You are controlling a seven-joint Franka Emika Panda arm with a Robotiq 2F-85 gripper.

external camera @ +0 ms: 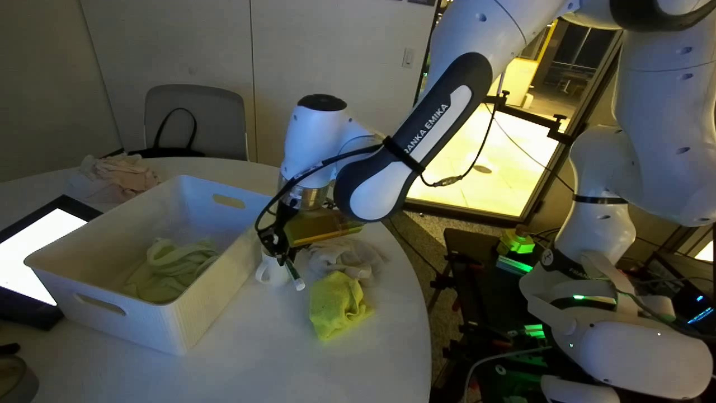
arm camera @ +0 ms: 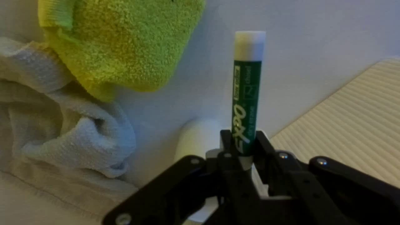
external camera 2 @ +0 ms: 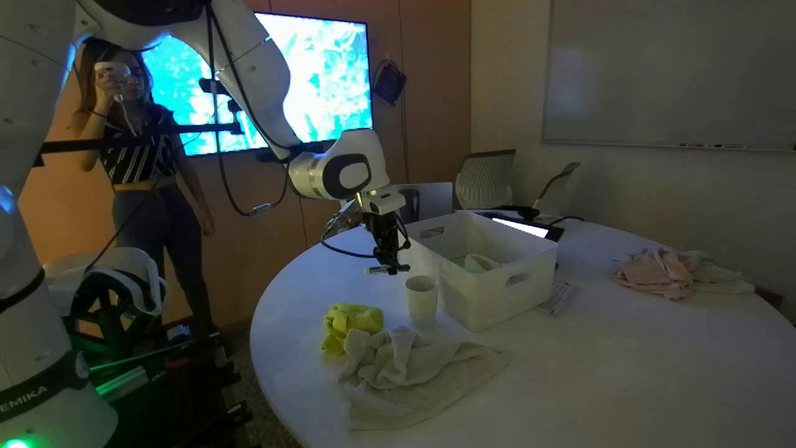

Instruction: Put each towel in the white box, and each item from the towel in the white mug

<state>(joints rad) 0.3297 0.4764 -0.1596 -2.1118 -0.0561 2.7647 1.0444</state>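
Jaws of a Franka Emika arm (external camera: 442, 131) stand clamped on a green-labelled dry-erase marker (arm camera: 247, 87), its white end jutting out above the worktop (external camera: 313, 369). The marker hangs outside and near the upright white mug (external camera 2: 421, 305), which stands just beside the white box (external camera 2: 497, 298); whether the two touch cannot be told. A pale towel (external camera: 173, 268) lies crumpled inside the box. Close to the mug, a bright yellow towel (arm camera: 128, 43) rests against a rumpled off-white towel (external camera 2: 416, 379), both on the worktop. A pink cloth (external camera 2: 656, 274) and a white cloth (external camera 2: 715, 274) lie bunched on the box's opposite side. In an exterior view, a person (external camera 2: 143, 165) in a striped top holds a white handheld device (external camera 2: 113, 70) near the face, a lit wall screen (external camera 2: 329, 74) behind.
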